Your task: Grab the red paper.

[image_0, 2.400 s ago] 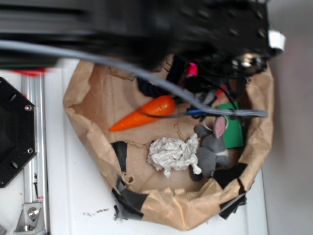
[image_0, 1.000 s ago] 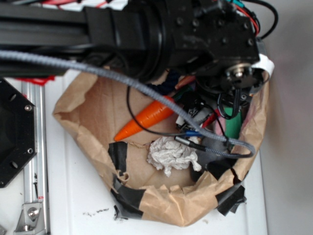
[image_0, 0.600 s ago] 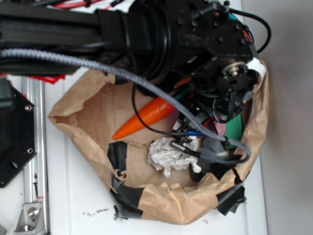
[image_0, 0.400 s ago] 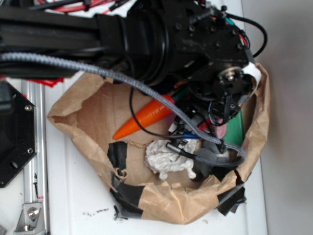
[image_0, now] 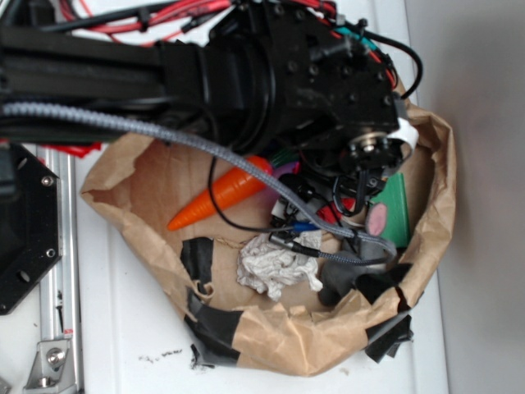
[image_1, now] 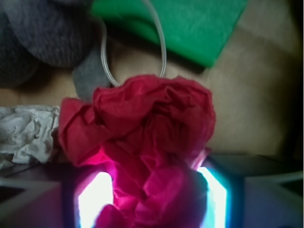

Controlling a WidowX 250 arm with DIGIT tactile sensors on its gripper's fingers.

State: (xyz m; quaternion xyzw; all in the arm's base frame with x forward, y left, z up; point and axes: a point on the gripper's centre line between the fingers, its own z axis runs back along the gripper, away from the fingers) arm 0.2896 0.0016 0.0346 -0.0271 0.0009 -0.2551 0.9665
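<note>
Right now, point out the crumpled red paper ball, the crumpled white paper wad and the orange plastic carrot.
crumpled red paper ball [image_1: 142, 142], wrist view, middle of the wrinkles.
crumpled white paper wad [image_0: 271, 267], exterior view, its centre.
orange plastic carrot [image_0: 225, 193], exterior view, mid-body.

Bright red paper [image_1: 142, 142], white paper wad [image_0: 275, 267], orange carrot [image_0: 221, 194], green sheet [image_1: 190, 23], brown bag [image_0: 328, 345]

The hand [image_1: 152, 190] is sitting low inside the brown paper bag [image_0: 271, 345], whose crumpled walls are ringing it on all sides. The red paper [image_1: 142, 142] is filling the gap between the two glowing fingers [image_1: 95, 199], leaving no spare room there. The white paper wad [image_1: 26, 133] is crowding the left side, the grey plush [image_1: 42, 33] and green block [image_1: 190, 23] are lying ahead, and bare bag floor is showing to the right. The orange carrot [image_0: 217, 195] is lying apart.
</note>
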